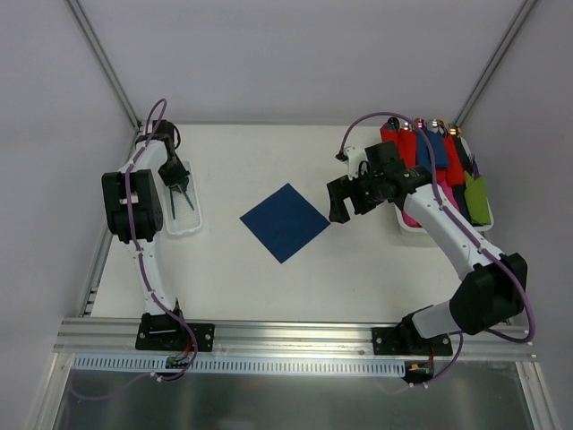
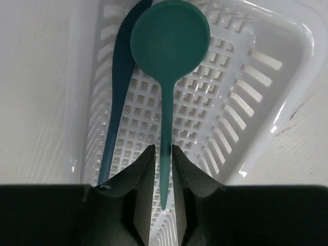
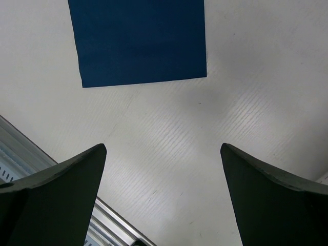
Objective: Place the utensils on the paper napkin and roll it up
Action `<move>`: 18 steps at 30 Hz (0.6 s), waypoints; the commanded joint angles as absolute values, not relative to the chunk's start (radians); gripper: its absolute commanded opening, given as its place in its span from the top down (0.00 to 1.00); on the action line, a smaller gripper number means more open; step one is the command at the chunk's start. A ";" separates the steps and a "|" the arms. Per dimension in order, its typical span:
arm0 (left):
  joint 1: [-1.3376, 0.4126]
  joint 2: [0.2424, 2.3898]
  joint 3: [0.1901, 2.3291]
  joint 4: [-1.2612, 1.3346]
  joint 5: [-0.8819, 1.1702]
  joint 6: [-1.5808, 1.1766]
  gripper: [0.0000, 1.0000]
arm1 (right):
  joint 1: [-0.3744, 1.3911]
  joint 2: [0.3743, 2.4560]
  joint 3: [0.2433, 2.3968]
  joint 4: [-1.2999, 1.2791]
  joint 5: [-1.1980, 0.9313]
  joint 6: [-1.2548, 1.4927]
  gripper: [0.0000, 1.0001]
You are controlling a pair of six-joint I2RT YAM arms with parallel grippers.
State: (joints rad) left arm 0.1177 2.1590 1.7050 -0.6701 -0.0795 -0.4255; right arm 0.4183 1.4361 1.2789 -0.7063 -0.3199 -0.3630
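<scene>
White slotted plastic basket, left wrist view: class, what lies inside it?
A teal plastic spoon, its handle between the fingers of the left gripper, and a darker teal serrated knife beside it. The gripper hides the knife's lower end.

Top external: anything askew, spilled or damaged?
Nothing stands out. The navy napkin lies flat and uncreased, just turned diamond-wise to the table edges. The left tool is closing on the teal spoon's handle in the white basket, knife alongside.
</scene>
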 commanded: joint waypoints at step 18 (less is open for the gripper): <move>0.115 1.872 1.796 -0.729 0.105 -0.359 1.00 | 0.371 1.413 1.289 -0.699 -0.396 -0.334 0.01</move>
State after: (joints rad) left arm 0.1249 2.0350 1.7309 -0.7074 -0.0055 -0.3973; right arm 0.3866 1.4361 1.2785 -0.7048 -0.3527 -0.3435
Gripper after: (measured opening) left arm 0.077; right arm 0.991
